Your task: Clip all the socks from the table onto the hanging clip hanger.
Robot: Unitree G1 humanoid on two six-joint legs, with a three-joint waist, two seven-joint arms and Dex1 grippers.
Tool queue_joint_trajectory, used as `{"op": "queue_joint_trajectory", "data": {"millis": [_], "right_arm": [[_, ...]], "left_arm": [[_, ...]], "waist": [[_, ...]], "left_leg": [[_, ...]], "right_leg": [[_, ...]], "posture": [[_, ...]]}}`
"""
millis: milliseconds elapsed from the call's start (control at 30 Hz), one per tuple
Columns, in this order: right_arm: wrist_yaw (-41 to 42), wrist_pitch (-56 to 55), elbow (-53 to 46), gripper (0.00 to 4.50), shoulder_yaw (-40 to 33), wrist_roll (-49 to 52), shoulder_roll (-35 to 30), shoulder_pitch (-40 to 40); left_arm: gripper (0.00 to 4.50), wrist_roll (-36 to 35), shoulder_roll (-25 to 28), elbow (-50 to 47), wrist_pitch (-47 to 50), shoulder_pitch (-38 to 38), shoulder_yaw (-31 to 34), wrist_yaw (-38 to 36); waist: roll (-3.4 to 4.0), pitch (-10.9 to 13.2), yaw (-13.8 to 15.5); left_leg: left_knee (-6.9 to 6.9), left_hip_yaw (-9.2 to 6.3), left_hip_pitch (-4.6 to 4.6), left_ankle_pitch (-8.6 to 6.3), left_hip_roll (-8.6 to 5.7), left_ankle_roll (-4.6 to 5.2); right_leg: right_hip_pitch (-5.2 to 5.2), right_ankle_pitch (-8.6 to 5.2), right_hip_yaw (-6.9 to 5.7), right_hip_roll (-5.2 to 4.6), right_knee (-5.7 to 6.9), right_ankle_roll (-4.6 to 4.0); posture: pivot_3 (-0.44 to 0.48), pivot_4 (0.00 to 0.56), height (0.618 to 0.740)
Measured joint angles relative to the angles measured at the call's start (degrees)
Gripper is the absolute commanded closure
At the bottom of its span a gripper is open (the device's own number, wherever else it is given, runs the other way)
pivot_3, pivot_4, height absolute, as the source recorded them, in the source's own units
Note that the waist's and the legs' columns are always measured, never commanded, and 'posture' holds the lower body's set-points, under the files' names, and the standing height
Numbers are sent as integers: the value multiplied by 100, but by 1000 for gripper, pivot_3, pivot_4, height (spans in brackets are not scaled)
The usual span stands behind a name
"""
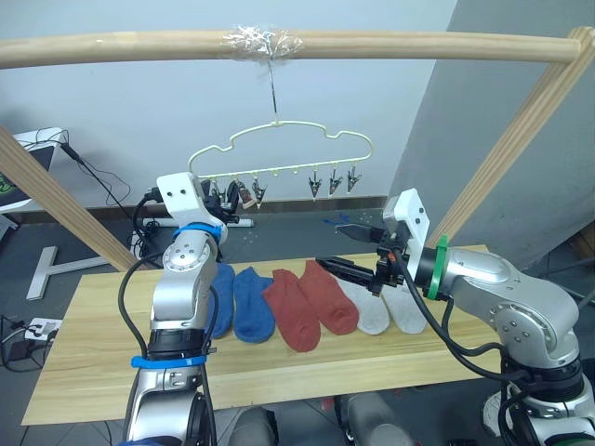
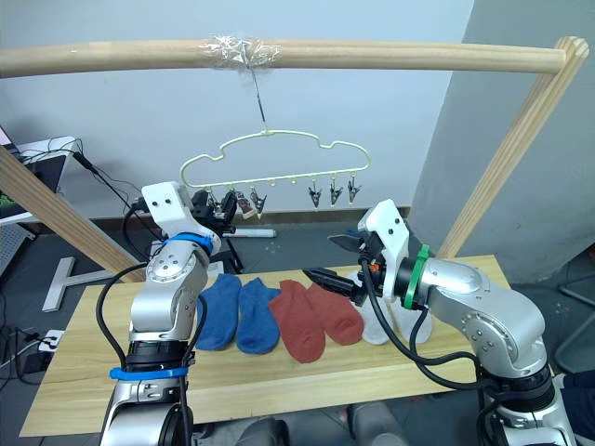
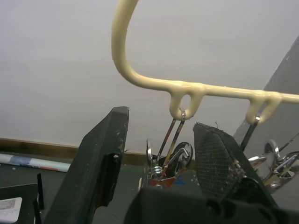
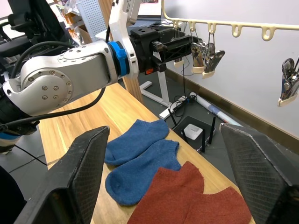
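Six socks lie in a row on the table point(image 1: 84, 372): two blue socks point(image 1: 237, 302), two rust-red socks point(image 1: 307, 302), two light grey socks point(image 1: 386, 308). The cream clip hanger point(image 1: 279, 149) hangs from the pole above them, with bare metal clips point(image 1: 333, 181) along its lower bar. My left gripper point(image 1: 226, 197) is raised to the hanger's left end. It stands open, with one clip point(image 3: 170, 156) hanging between its fingers point(image 3: 100, 158). High above the table, my right gripper point(image 1: 346, 249) hovers wide open, with nothing between its fingers.
A round wooden pole frame point(image 1: 139, 46) spans the top, and its slanted legs point(image 1: 521, 139) come down at both sides of the table. Behind the table, cables and a power strip point(image 1: 37, 327) lie on the floor, beside a white stand point(image 1: 46, 265).
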Motion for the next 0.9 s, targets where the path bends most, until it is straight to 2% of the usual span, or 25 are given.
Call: {"op": "queue_joint_trajectory", "data": {"millis": [33,133,233,900], "right_arm": [[-2,0,0,523,0,0,1,0],[-4,1,-1,523,2,0,1,2],[-4,1,-1,523,4,0,1,2],[-7,1,-1,523,80,-2,72,2]], "left_arm": [[2531,-2,-4,26,7,0,0,4],[3535,-7,-14,64,28,0,1,12],[4230,-9,-14,64,31,-10,3,15],[4233,-46,42,35,132,-17,5,-36]], "waist": [[0,0,0],[0,0,0],[0,0,0],[0,0,1]], "left_leg": [[0,0,0,0,0,0],[0,0,0,0,0,0],[0,0,0,0,0,0],[0,0,0,0,0,0]], "right_leg": [[0,0,0,0,0,0],[0,0,0,0,0,0],[0,0,0,0,0,0],[0,0,0,0,0,0]], "posture": [[-289,175,740],[-288,175,740],[-286,174,740],[-281,166,740]]}}
